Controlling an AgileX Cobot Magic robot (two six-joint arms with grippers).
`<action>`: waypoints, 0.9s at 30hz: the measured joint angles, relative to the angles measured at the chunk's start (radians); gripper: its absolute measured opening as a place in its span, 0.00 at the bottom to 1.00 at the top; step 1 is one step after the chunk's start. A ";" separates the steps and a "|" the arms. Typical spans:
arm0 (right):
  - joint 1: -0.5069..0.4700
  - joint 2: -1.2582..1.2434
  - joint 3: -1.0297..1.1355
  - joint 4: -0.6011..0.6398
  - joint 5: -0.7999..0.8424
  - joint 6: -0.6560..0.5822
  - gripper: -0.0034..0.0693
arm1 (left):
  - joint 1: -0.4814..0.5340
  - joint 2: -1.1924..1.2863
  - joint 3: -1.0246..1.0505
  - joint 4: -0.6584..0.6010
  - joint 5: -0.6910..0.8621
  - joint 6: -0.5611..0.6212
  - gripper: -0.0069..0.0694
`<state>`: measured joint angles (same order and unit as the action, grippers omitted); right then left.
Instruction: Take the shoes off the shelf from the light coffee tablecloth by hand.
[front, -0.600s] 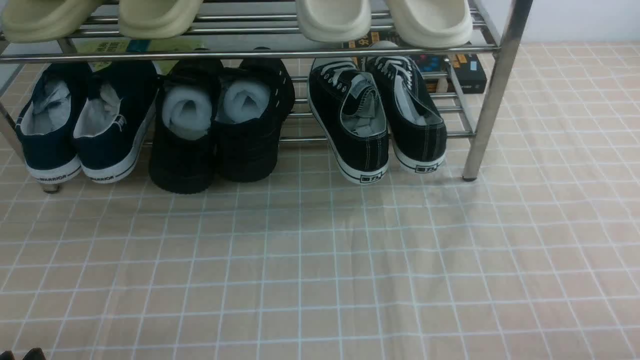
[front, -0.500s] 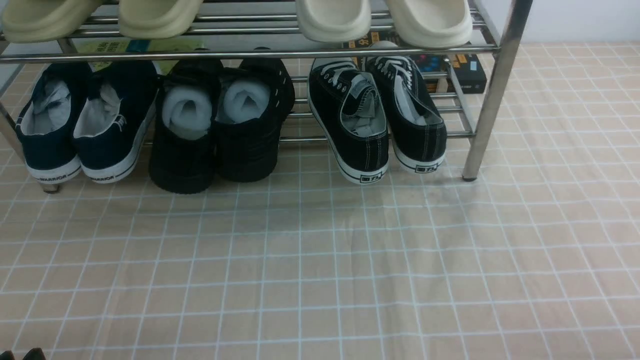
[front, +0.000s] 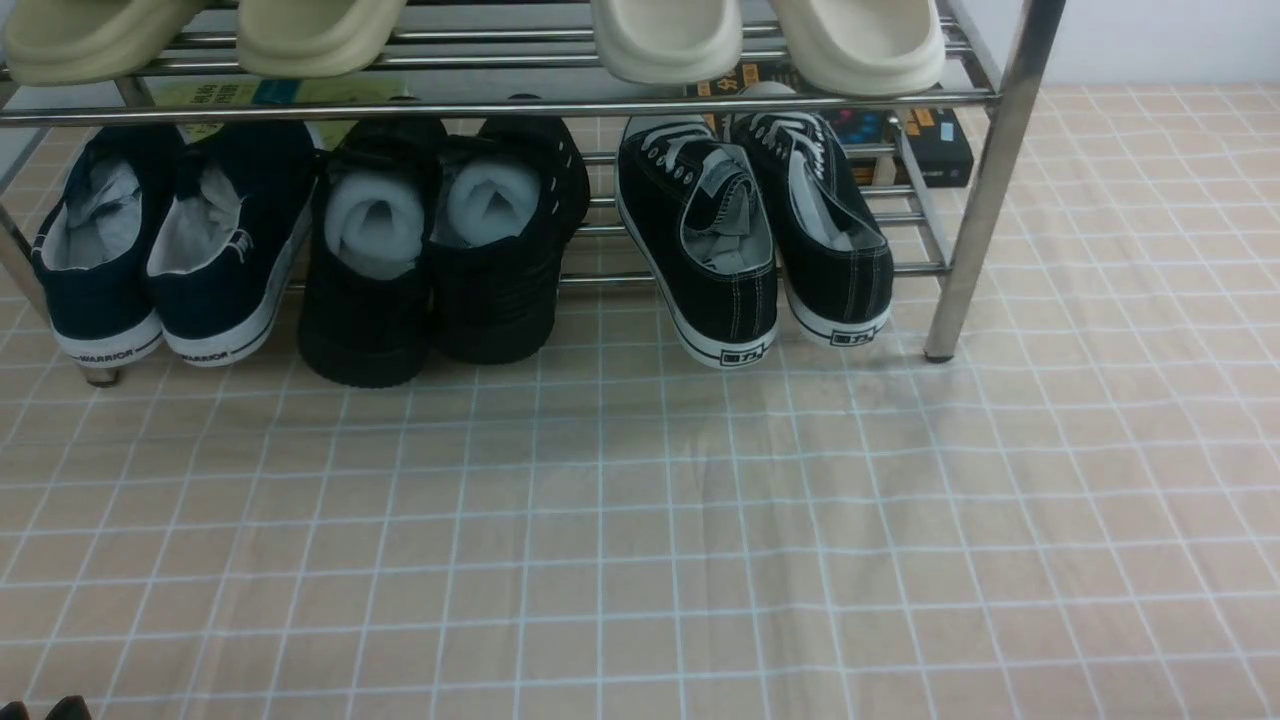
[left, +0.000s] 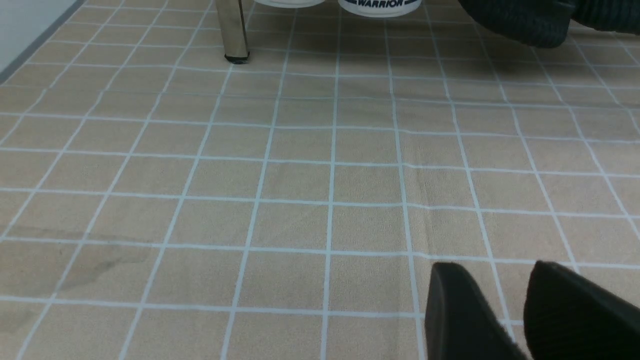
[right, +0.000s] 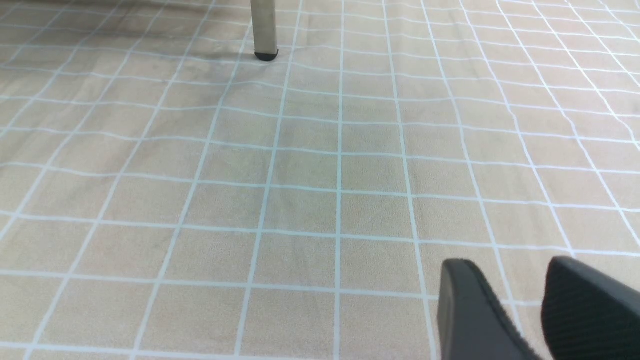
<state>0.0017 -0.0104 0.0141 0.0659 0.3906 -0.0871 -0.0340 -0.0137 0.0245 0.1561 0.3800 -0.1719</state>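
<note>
The shoes, black canvas sneakers with white laces, stand side by side at the right end of the shelf's lower tier, heels toward me and resting on the rails above the light coffee tablecloth. The chrome shelf spans the back of the front view. My left gripper hovers low over the cloth, open, nothing between its fingers; one shelf leg lies far ahead of it. My right gripper is also open and empty over bare cloth, short of another shelf leg. Neither gripper touches the shoes.
Navy sneakers and chunky black shoes stuffed with white foam fill the rest of the lower tier. Cream slippers sit on the upper tier. Dark boxes lie behind the shelf. A wall edge runs along the left.
</note>
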 joint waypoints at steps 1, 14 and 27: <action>0.000 0.000 0.000 0.000 0.000 0.000 0.38 | 0.000 0.000 0.000 0.000 0.000 0.000 0.40; 0.000 0.000 0.000 0.000 0.000 0.000 0.38 | 0.000 0.000 0.000 0.000 0.000 0.000 0.40; 0.000 0.000 0.000 0.137 -0.003 0.087 0.38 | 0.000 0.000 0.000 0.000 0.000 0.000 0.40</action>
<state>0.0017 -0.0104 0.0141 0.2032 0.3874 0.0000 -0.0340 -0.0137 0.0245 0.1561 0.3800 -0.1719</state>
